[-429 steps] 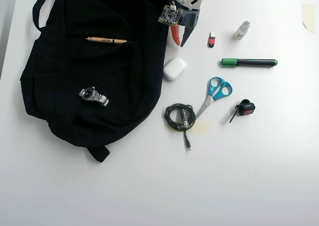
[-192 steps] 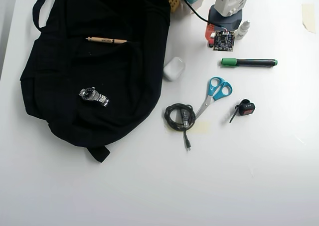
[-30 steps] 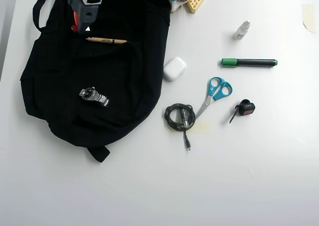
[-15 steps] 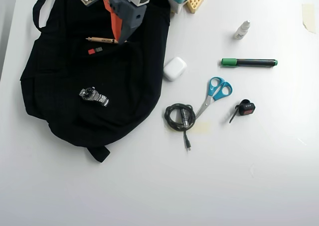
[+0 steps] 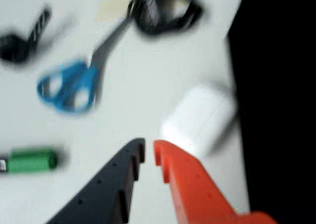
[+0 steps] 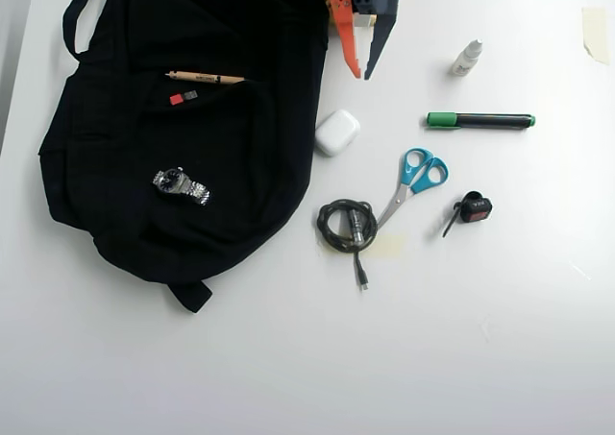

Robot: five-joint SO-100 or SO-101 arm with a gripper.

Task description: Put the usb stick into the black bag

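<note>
At the far edge of the tabletop, near its middle in the overhead view, the end effector (image 6: 361, 76) hangs over bare white surface with its orange and dark fingers splayed slightly apart and nothing between them (the wrist view, though blurred, shows the same narrow empty gap (image 5: 149, 151)). So it is released and carries nothing.

The usb stick (image 6: 183, 97) lies on the black bag (image 6: 231, 166), toward the far left corner of the tabletop. It sits on top of the fabric, just on the near side of a pencil (image 6: 204, 77) and well apart from a wristwatch (image 6: 180, 185) lying closer to the near edge. Whether it counts as inside the bag or merely resting on the cloth cannot be told from above.

From the end effector the stick lies well off toward the left edge and only a little nearer the front edge, with the bag's right border between them. Its long axis runs roughly left to right, parallel to the pencil, red half to the left. The fingertips point toward the near edge, so a regrasp would, in my judgement, want the jaws closing across that left-right axis.

A white case (image 6: 336, 132) sits on the tabletop just beside the bag's right border, near the fingertips.
</note>
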